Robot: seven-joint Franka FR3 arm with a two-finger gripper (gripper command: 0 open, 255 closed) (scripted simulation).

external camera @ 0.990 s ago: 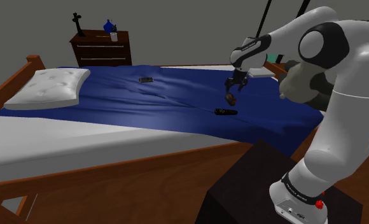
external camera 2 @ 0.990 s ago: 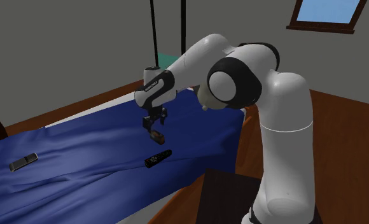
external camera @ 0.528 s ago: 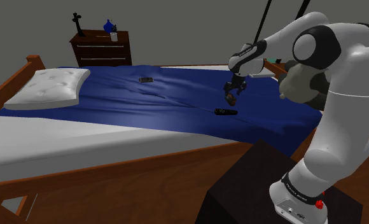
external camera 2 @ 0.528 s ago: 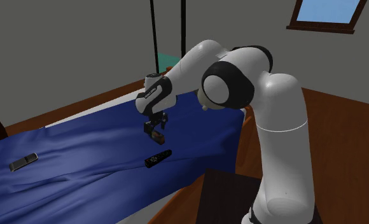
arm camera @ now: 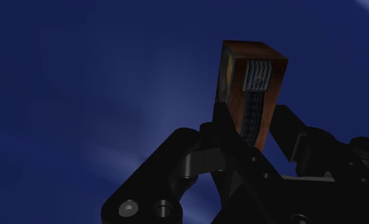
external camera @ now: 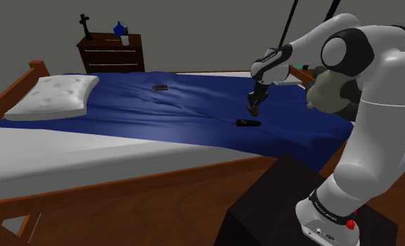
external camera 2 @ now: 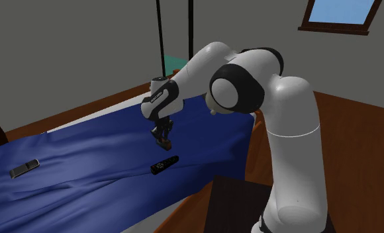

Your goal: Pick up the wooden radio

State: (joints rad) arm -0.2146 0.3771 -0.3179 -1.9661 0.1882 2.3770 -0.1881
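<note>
A blue blanket [external camera: 159,119] covers the bed. The white arm [external camera: 376,140] rises from its stand, bends at a high elbow and slopes its forearm down over the blanket toward the shoulder view's left, with the hand pointing downward. The black gripper [external camera 2: 163,132] has its jaws pinching the radio [arm camera: 250,89], which sits over the blanket just beside a black remote [external camera: 248,123]. The radio is a small reddish-brown wooden block with a grey ribbed strip down one face and a yellowish panel on the neighbouring side
</note>
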